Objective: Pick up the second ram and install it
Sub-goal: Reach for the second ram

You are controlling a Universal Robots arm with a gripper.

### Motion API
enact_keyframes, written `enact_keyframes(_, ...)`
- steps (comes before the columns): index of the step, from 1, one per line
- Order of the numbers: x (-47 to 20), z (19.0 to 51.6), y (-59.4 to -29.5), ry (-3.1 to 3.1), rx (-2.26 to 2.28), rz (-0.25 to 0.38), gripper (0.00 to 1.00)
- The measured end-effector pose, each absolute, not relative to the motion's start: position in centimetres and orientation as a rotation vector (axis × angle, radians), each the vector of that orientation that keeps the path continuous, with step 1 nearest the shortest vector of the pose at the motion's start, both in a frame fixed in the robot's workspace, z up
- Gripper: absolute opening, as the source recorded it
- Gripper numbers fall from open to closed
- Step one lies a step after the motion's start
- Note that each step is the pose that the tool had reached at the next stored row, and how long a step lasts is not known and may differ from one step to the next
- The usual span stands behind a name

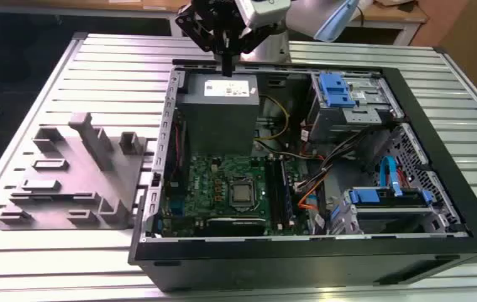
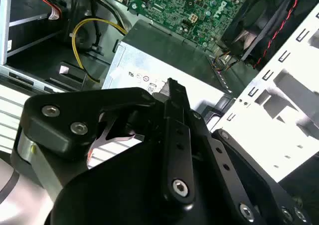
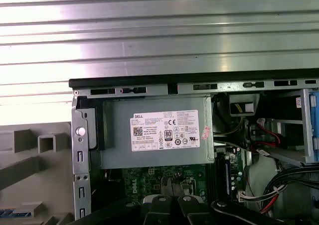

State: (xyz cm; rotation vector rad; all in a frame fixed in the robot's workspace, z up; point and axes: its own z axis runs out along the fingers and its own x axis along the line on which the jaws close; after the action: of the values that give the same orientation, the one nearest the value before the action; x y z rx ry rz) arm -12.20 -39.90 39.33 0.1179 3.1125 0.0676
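Black two-finger gripper point(image 1: 226, 65) hangs at 12 o'clock of the open black computer case point(image 1: 306, 261), above the grey metal power-supply box point(image 1: 218, 110); fingers together, nothing between them. A long, thin, dark blue-green stick, likely the first ram point(image 1: 284, 189), stands in slots at 3 o'clock of the square processor socket point(image 1: 240, 192). Probably light, stiff, fragile; grip the flat faces near the top edge, off the contacts.

The second ram point(image 3: 14, 213) shows in the first wrist view as a thin blue strip with darker patches along its length. It sits in the grey holder point(image 3: 30, 158) just outside the open computer case point(image 3: 79, 150). Only a short stretch is visible, so I cannot tell whether it lies flat or stands on edge.
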Motion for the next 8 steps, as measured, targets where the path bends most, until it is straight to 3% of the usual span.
enact_keyframes(8,-12.20,39.33,-39.89,3.112,0.118,0.068,0.07)
